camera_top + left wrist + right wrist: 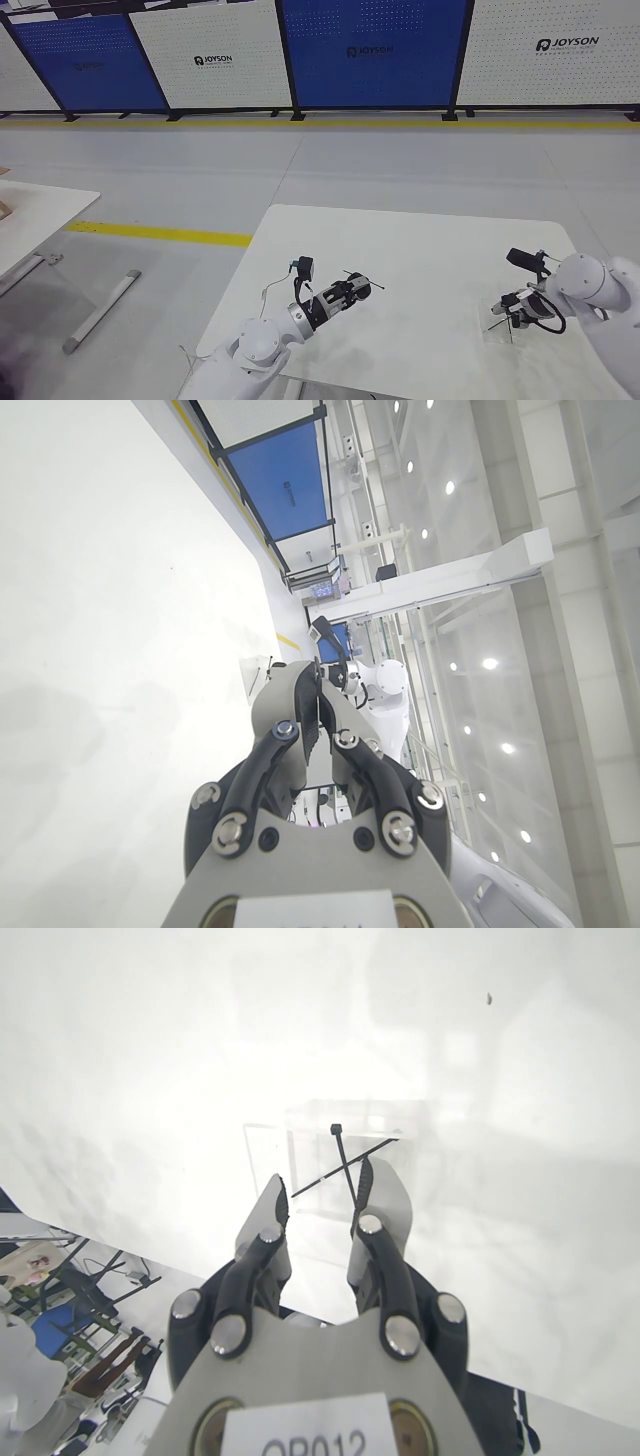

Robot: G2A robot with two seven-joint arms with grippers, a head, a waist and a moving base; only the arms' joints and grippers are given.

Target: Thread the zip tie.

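Observation:
My left gripper [352,290] is over the table's front middle, shut on a thin black zip tie [366,281] that sticks out to both sides of its tips. In the left wrist view the pads [305,700] press together, with the tie's edge just visible at the tip [316,662]. My right gripper [324,1175] is open and low over a clear tray [260,1138] at the table's right. Two more black zip ties [345,1163] lie crossed in that tray, one running between the open fingers and touching a pad [365,1178].
The white table [430,250] is bare between the two arms. The clear tray [498,334] sits near the front right edge. Grey floor with a yellow line [160,233] and another white table [40,215] lie to the left.

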